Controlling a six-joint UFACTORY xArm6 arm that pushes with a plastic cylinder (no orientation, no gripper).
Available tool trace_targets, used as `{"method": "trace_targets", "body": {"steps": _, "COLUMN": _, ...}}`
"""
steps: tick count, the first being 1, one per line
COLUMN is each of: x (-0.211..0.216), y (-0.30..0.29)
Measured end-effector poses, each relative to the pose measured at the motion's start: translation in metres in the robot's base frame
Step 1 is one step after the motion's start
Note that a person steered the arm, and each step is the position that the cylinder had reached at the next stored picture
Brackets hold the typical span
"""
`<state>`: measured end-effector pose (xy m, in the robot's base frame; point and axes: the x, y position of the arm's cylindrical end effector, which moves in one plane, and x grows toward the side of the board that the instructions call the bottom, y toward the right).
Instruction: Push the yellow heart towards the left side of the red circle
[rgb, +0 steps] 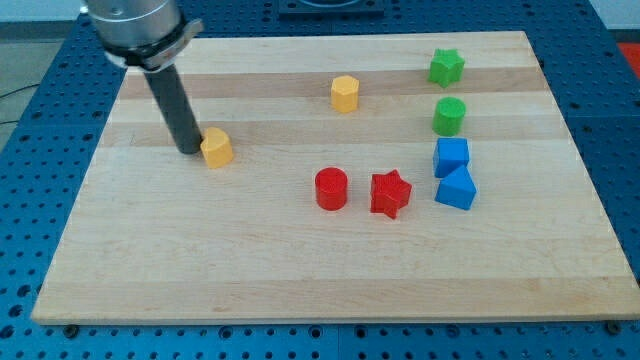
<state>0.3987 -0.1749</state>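
My tip (190, 150), a bare rod holding nothing, is sitting against the view's-left side of the yellow heart (216, 148), which is lying well up-left of the red circle (331, 188), so the push line is running rightward and slightly down.

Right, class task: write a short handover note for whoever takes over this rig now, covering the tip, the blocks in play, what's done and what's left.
My tip: down on the board, at the view's left of the yellow heart, touching it or nearly so.
Yellow heart: well to the view's left of the red circle and a little higher up the view.
Done: tip lined up behind the heart.
Left: push the heart rightward and slightly down the view until it sits by the circle's left side. The yellow hexagon stays out of it.
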Motion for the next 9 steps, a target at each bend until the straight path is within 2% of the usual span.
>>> {"method": "trace_targets", "body": {"steps": 1, "x": -0.003, "y": 0.03}}
{"method": "trace_targets", "body": {"steps": 2, "x": 0.059, "y": 0.101}}
{"method": "trace_targets", "body": {"steps": 3, "x": 0.057, "y": 0.108}}
{"method": "trace_targets", "body": {"steps": 4, "x": 0.014, "y": 0.067}}
{"method": "trace_targets", "body": {"steps": 5, "x": -0.008, "y": 0.042}}
{"method": "trace_targets", "body": {"steps": 6, "x": 0.032, "y": 0.0}}
{"method": "trace_targets", "body": {"steps": 7, "x": 0.06, "y": 0.021}}
{"method": "trace_targets", "body": {"steps": 9, "x": 0.058, "y": 0.047}}
